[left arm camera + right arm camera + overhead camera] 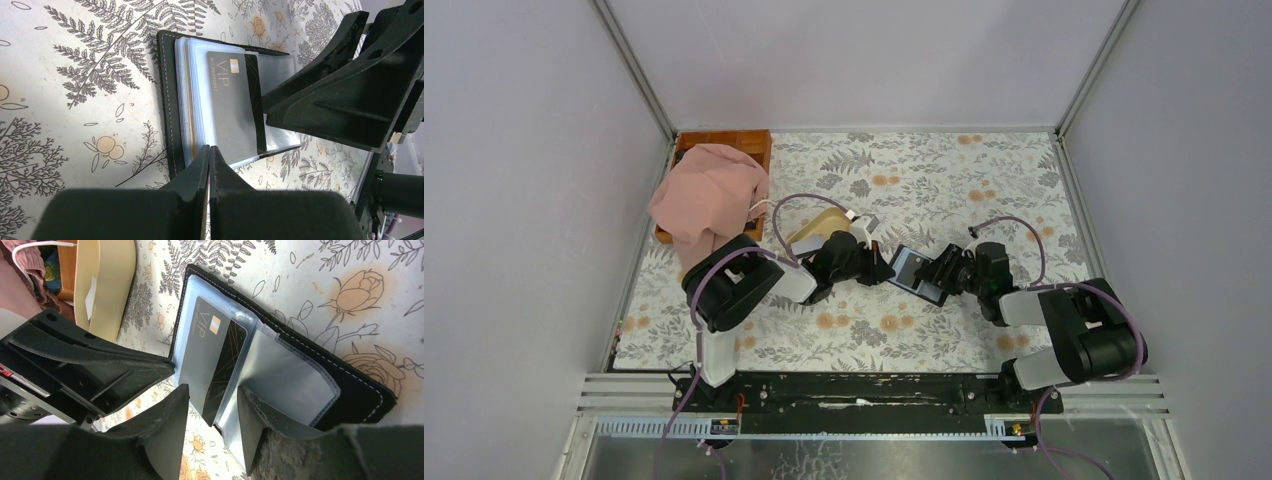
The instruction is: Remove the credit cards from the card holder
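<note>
The credit card (pixel 235 105) sits in the card holder (pixel 914 271), right of the dish (pixel 812 232).

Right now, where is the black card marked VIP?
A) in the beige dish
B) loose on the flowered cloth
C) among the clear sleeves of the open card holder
C: the VIP card lies among the clear sleeves inside the open card holder.
</note>
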Controlling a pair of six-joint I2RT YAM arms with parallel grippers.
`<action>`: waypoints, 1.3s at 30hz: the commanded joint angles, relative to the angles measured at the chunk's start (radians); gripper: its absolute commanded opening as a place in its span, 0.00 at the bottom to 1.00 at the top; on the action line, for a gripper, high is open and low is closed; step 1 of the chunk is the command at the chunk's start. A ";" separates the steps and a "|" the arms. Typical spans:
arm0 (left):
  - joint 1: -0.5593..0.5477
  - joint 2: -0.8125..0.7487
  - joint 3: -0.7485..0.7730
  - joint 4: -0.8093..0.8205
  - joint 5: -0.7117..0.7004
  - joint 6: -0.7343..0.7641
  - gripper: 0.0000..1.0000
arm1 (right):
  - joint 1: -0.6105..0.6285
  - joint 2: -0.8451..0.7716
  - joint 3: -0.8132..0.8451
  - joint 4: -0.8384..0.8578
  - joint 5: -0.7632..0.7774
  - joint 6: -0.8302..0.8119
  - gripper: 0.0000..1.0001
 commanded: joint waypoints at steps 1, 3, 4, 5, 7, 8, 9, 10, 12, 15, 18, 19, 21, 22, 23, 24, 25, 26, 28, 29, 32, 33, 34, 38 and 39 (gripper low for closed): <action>-0.008 0.061 -0.049 -0.114 0.010 -0.002 0.00 | -0.005 0.040 0.028 0.024 -0.025 -0.006 0.49; -0.011 0.069 -0.045 -0.109 0.015 -0.006 0.00 | -0.006 0.057 0.038 0.037 -0.039 -0.001 0.49; -0.011 0.069 -0.044 -0.108 0.016 -0.006 0.00 | -0.005 0.065 0.041 0.046 -0.045 0.003 0.49; -0.011 0.069 -0.043 -0.108 0.017 -0.008 0.00 | -0.005 0.073 0.044 0.057 -0.051 0.007 0.49; -0.011 0.067 -0.044 -0.108 0.018 -0.008 0.00 | -0.005 0.091 0.048 0.076 -0.061 0.016 0.49; -0.012 0.067 -0.044 -0.108 0.022 -0.008 0.00 | -0.005 0.098 0.049 0.086 -0.066 0.022 0.49; -0.010 0.068 -0.044 -0.108 0.023 -0.008 0.00 | -0.006 0.104 0.049 0.098 -0.073 0.028 0.49; -0.011 0.067 -0.046 -0.108 0.024 -0.008 0.00 | -0.006 0.110 0.048 0.111 -0.078 0.034 0.49; -0.014 0.066 -0.050 -0.108 0.025 -0.008 0.00 | -0.006 0.117 0.045 0.141 -0.090 0.049 0.49; -0.014 0.068 -0.053 -0.107 0.024 -0.008 0.00 | -0.006 0.115 0.038 0.181 -0.107 0.074 0.48; -0.015 0.075 -0.054 -0.106 0.026 -0.011 0.00 | -0.006 0.098 0.032 0.199 -0.117 0.085 0.44; -0.015 0.078 -0.055 -0.103 0.025 -0.012 0.00 | -0.006 0.093 0.034 0.193 -0.116 0.082 0.41; -0.015 0.083 -0.056 -0.096 0.030 -0.016 0.00 | -0.006 0.086 0.039 0.165 -0.111 0.070 0.33; -0.015 0.085 -0.054 -0.092 0.031 -0.019 0.00 | -0.005 0.085 0.039 0.158 -0.107 0.066 0.31; -0.015 0.089 -0.053 -0.090 0.034 -0.022 0.00 | -0.006 0.084 0.039 0.153 -0.103 0.062 0.28; -0.016 0.090 -0.051 -0.090 0.034 -0.024 0.00 | -0.005 0.084 0.037 0.150 -0.102 0.058 0.25; -0.015 0.091 -0.050 -0.090 0.034 -0.026 0.00 | -0.006 0.083 0.034 0.148 -0.101 0.057 0.23; -0.015 0.091 -0.049 -0.089 0.035 -0.027 0.00 | -0.006 0.082 0.032 0.147 -0.099 0.054 0.20; -0.015 0.096 -0.046 -0.089 0.037 -0.030 0.00 | -0.006 0.079 0.026 0.145 -0.094 0.052 0.13; -0.015 0.097 -0.044 -0.091 0.037 -0.031 0.00 | -0.006 0.074 0.024 0.141 -0.093 0.049 0.09; -0.015 0.101 -0.040 -0.094 0.037 -0.032 0.00 | -0.006 0.046 0.023 0.112 -0.082 0.039 0.03; -0.015 0.102 -0.039 -0.094 0.037 -0.033 0.00 | -0.006 0.032 0.023 0.096 -0.075 0.031 0.02; -0.015 0.101 -0.039 -0.095 0.037 -0.035 0.00 | -0.006 0.016 0.024 0.076 -0.070 0.021 0.01; -0.015 0.105 -0.036 -0.089 0.038 -0.038 0.00 | -0.006 -0.068 0.026 -0.015 -0.043 -0.012 0.01; -0.015 0.106 -0.035 -0.090 0.040 -0.040 0.00 | -0.005 -0.089 0.027 -0.040 -0.032 -0.022 0.01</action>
